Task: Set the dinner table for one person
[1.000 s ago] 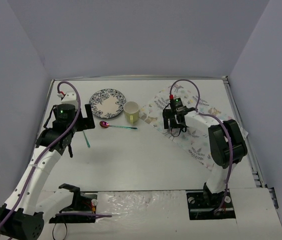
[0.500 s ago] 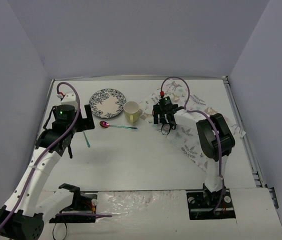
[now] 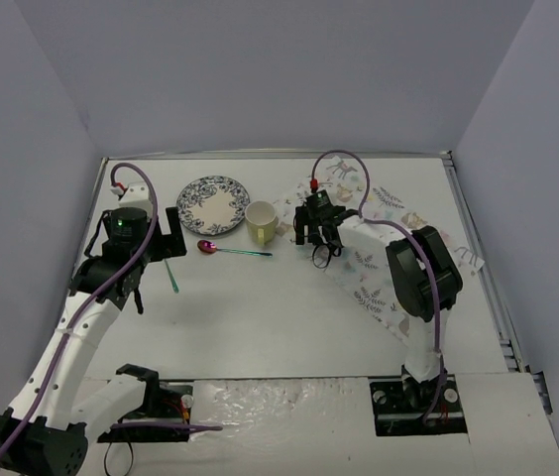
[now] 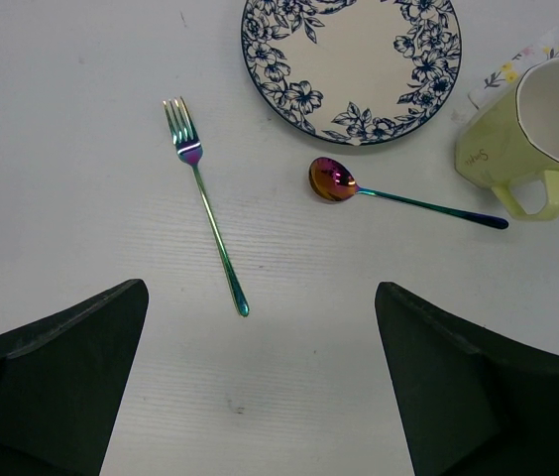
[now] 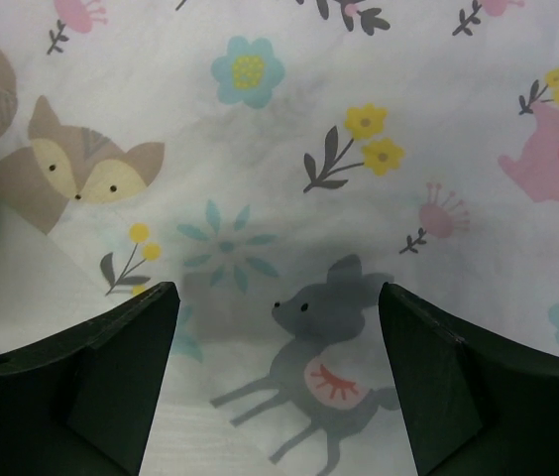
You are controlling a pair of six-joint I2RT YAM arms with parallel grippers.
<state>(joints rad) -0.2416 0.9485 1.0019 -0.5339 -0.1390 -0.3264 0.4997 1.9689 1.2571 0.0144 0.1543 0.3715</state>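
The white dinner table [image 3: 289, 317] carries a blue floral plate [image 3: 213, 204], a pale yellow mug [image 3: 262, 223], an iridescent spoon [image 3: 232, 249] and an iridescent fork [image 3: 171, 275]. My left gripper [image 3: 166, 243] is open and empty, above the table just near of the fork's handle tip. In the left wrist view [image 4: 260, 397] it faces the fork [image 4: 205, 198], spoon [image 4: 398, 196], plate [image 4: 351, 55] and mug [image 4: 537, 129]. My right gripper [image 3: 319, 238] is open and empty, low over the left part of the pastel animal-print cloth [image 3: 389, 248], just right of the mug. The right wrist view [image 5: 278, 387] shows the cloth [image 5: 289, 149] between the jaws.
The cloth lies diagonally on the right half of the table, its left corner beside the mug. Grey walls enclose the table on three sides. A metal rim [image 3: 503, 317] runs along the right edge. The arm bases stand at the near edge.
My right gripper has moved left across the cloth, toward the mug. The left arm has barely moved.
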